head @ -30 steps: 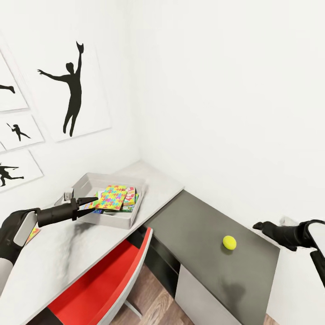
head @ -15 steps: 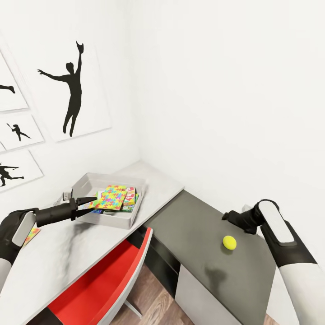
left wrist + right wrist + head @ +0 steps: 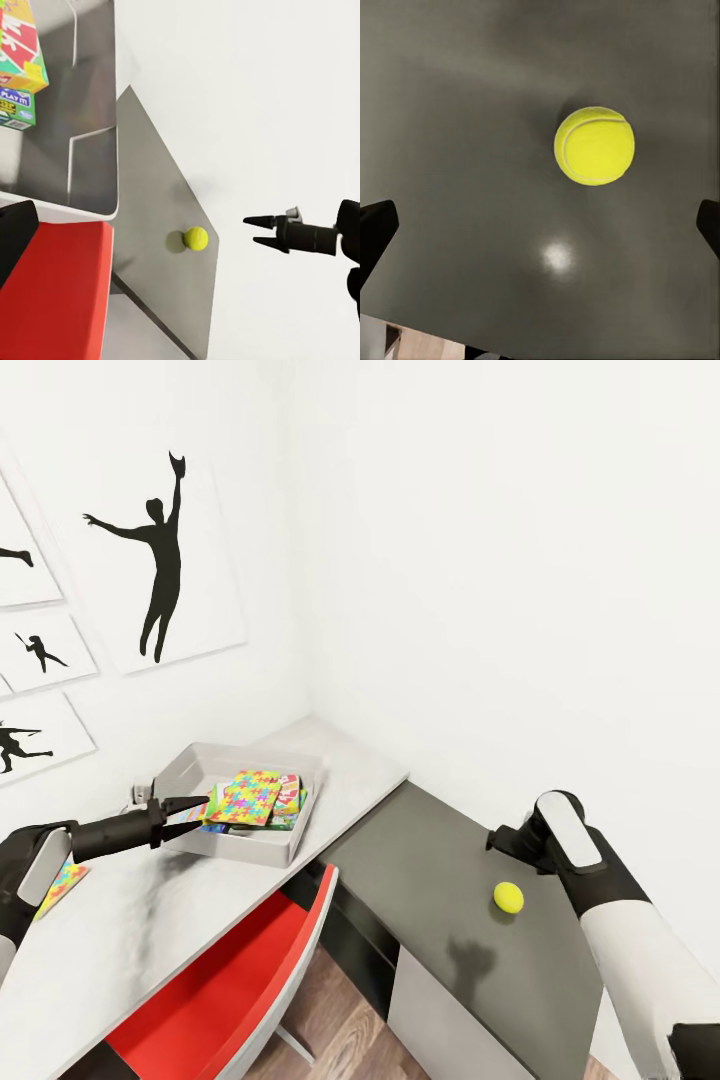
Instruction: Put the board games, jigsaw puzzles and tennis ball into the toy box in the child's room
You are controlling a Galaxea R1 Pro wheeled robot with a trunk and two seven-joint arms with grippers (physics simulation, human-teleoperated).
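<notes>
A: Starting at the far left, what lies on the bench [image 3: 150, 920]?

B: A jigsaw puzzle [image 3: 62, 882] lies flat on the pale top, beside the left arm's elbow and well away from the toy box [image 3: 205, 762].

A: And the left gripper [image 3: 192, 808]?

B: It hangs just outside the toy box's near wall, its fingers [image 3: 188, 801] parted and empty, pointing toward the box.

A: What is in the toy box?

B: A second jigsaw puzzle [image 3: 248, 796] lies on top, tilted over the printed board games [image 3: 289, 797]. In the left wrist view the edge of the SKIP-BO box [image 3: 19, 45] shows, with a green-and-white box [image 3: 16, 107] beside it.

A: Below the toy box?

B: A red chair [image 3: 230, 990] is tucked under the bench's pale top.

A: Where is the tennis ball [image 3: 508, 897]?

B: On the dark grey section of the bench, well to the right of the toy box, resting alone. It also shows in the left wrist view [image 3: 196, 238] and, close up, in the right wrist view [image 3: 594, 145].

A: The right gripper [image 3: 255, 229]?

B: It hovers above the tennis ball, not touching it. The left wrist view shows its fingers spread, holding nothing; in the right wrist view the two dark fingertips [image 3: 375, 229] stand wide apart on either side of the tennis ball.
</notes>
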